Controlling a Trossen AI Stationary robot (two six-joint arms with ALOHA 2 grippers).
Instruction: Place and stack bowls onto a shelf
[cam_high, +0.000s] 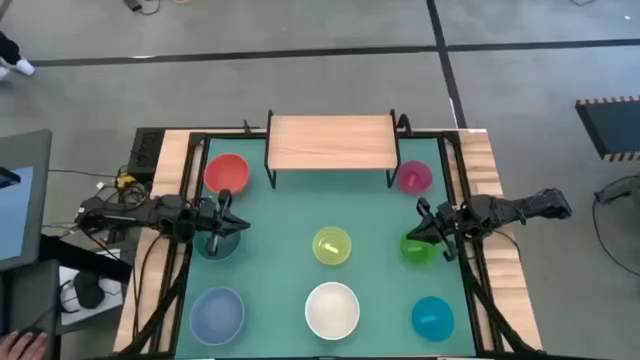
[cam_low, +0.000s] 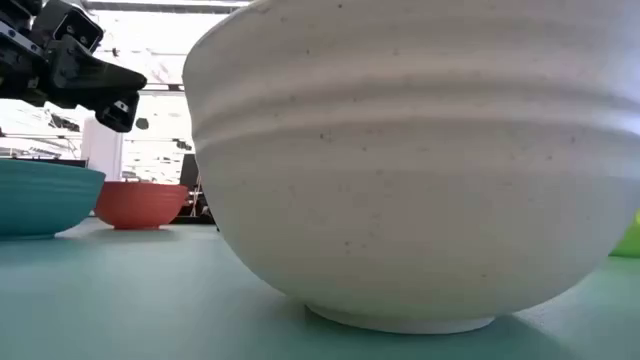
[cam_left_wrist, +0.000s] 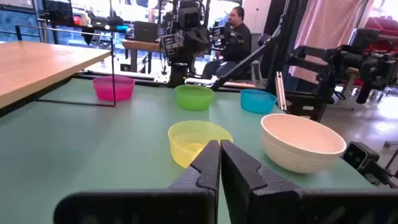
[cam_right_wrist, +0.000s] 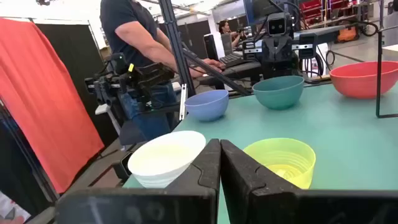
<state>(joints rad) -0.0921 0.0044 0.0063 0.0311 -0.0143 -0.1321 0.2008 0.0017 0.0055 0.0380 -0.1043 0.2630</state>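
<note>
Light was even and bright, seemingly from overhead, with soft shadows. In the low view the white bowl filled the frame, slightly soft, and windows at upper left were blown out. The wrist views' backgrounds looked mildly blurred.

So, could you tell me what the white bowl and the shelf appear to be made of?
The white bowl looks like matte plastic, faintly speckled with moulded ridges, though glazed ceramic isn't excluded. The shelf shows a light wood-grain top, possibly laminate, on thin black legs that look like metal.
</note>
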